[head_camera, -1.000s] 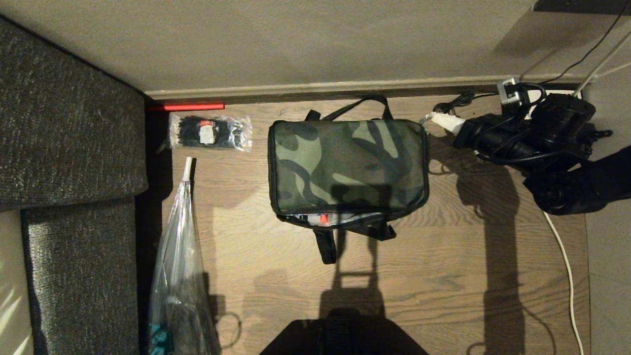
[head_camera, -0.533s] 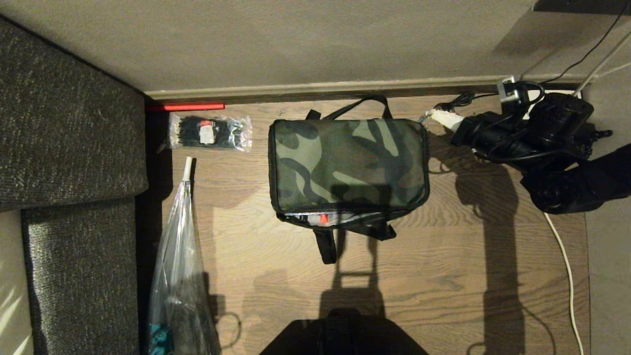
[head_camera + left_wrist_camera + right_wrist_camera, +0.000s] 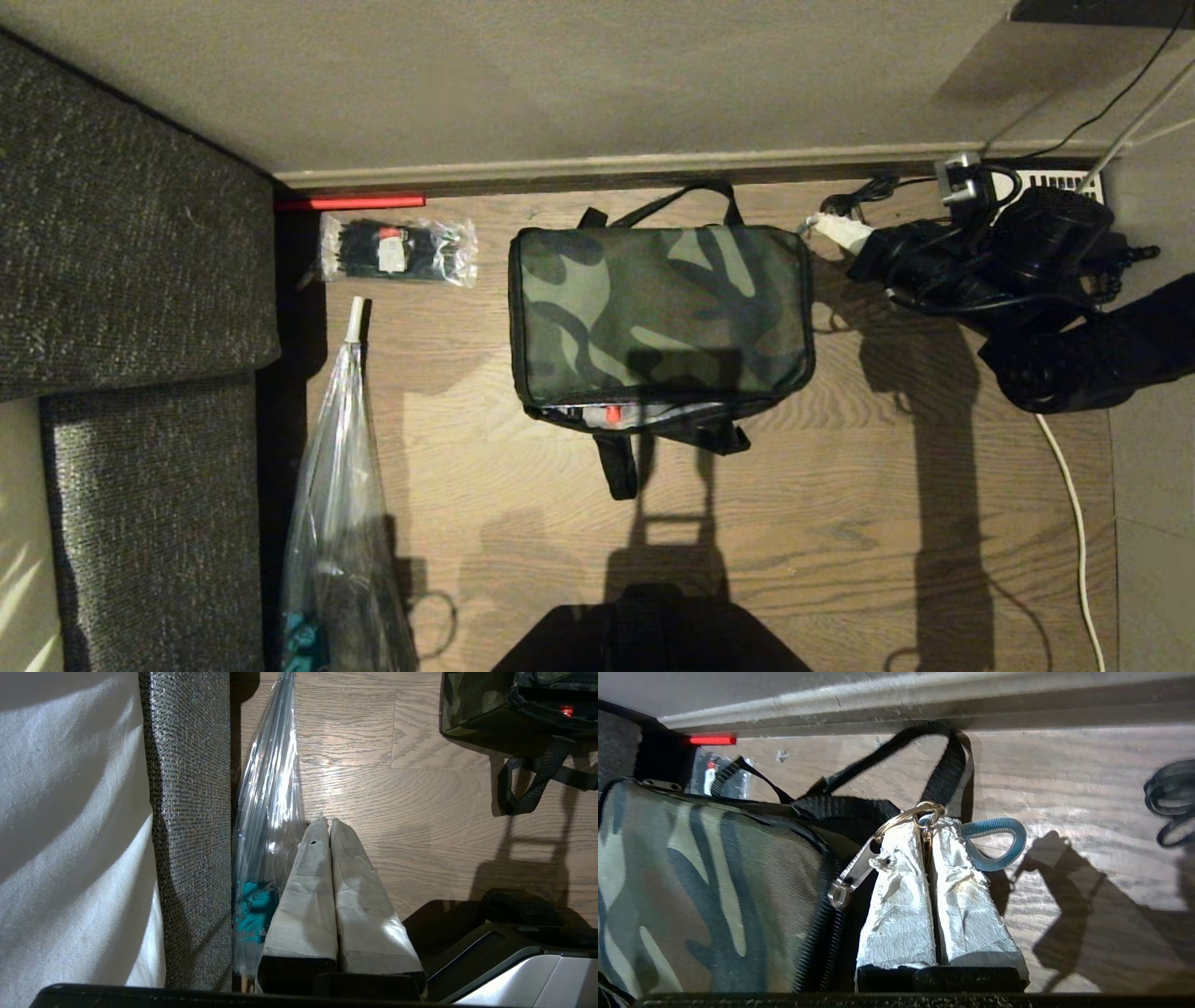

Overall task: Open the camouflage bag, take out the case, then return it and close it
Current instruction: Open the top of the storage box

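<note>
Camouflage bag (image 3: 658, 313) zipper ring (image 3: 909, 816) in right gripper (image 3: 926, 833)

right arm (image 3: 1027, 280) shifted slightly leftward, away from camera

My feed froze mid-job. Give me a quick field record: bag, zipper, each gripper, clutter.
bag: camouflage bag flat on wood floor, near edge gaping
zipper: gold ring on the zipper pull, at bag's far right corner
right gripper: shut on gold ring
left gripper: shut, parked beside clear plastic umbrella
clutter: packet of ties
case: not visible
</note>
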Available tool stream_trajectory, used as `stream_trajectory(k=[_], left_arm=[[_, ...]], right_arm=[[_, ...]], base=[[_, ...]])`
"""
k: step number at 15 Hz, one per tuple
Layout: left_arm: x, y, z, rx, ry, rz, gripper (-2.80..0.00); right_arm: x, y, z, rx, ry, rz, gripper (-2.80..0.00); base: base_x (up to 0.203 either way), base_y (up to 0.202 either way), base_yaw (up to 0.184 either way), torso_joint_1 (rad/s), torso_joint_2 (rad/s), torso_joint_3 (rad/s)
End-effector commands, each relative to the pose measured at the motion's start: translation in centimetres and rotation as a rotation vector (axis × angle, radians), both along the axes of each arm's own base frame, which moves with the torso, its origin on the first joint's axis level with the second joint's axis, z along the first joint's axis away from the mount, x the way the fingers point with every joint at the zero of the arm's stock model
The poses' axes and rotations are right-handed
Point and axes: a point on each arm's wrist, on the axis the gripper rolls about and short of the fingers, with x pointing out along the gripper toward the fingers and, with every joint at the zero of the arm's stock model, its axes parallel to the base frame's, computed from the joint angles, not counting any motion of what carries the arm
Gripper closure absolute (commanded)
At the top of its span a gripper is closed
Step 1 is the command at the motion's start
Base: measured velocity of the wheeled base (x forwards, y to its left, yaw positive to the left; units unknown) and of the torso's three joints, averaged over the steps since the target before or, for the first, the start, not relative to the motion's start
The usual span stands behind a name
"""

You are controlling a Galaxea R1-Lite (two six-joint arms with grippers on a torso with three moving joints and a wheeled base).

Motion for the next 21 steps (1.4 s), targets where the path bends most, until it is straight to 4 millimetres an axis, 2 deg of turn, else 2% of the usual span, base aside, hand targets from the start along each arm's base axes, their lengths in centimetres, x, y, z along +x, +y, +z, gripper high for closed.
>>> stream_trajectory(k=[1,2,5,6,9,12,15,16,19,21], left_arm=[[0.0,0.0,-0.1,-0.001,0.003,0.001,0.0],[0.0,0.0,-0.1,-0.001,0.003,0.001,0.0],[0.0,0.0,-0.1,-0.001,0.003,0.001,0.0],[0.0,0.0,-0.1,-0.001,0.003,0.001,0.0],[0.0,0.0,-0.1,-0.001,0.003,0.001,0.0],[0.0,0.0,-0.1,-0.001,0.003,0.001,0.0],[0.0,0.0,-0.1,-0.001,0.003,0.001,0.0],[0.0,0.0,-0.1,-0.001,0.003,0.001,0.0],[0.0,0.0,-0.1,-0.001,0.003,0.001,0.0],[0.0,0.0,-0.1,-0.001,0.003,0.001,0.0]], right_arm=[[-0.3,0.0,-0.9,-0.004,0.032,0.009,0.0],[-0.7,0.0,-1.6,-0.007,0.066,0.014,0.0],[-0.7,0.0,-2.0,-0.009,0.072,0.013,0.0],[-0.7,0.0,-1.9,-0.008,0.071,0.011,-2.8],[-0.8,0.0,-1.9,-0.01,0.063,0.012,-2.8],[-1.3,-0.1,-2.8,-0.016,0.1,0.017,-2.8],[-4.1,-0.1,-3.9,-0.012,0.255,0.119,-2.8],[-4.4,-0.1,-4.1,-0.007,0.29,0.142,-2.8],[-7.6,0.2,-3.8,0.037,0.437,0.214,-2.8],[-8.3,1.0,-3.9,0.096,0.545,0.26,-2.8]], base=[[0.0,0.0,0.0,0.0,0.0,0.0],[0.0,0.0,0.0,0.0,0.0,0.0],[0.0,0.0,0.0,0.0,0.0,0.0],[0.0,0.0,0.0,0.0,0.0,0.0],[0.0,0.0,0.0,0.0,0.0,0.0],[0.0,0.0,0.0,0.0,0.0,0.0],[0.0,0.0,0.0,0.0,0.0,0.0],[0.0,0.0,0.0,0.0,0.0,0.0],[0.0,0.0,0.0,0.0,0.0,0.0],[0.0,0.0,0.0,0.0,0.0,0.0]])
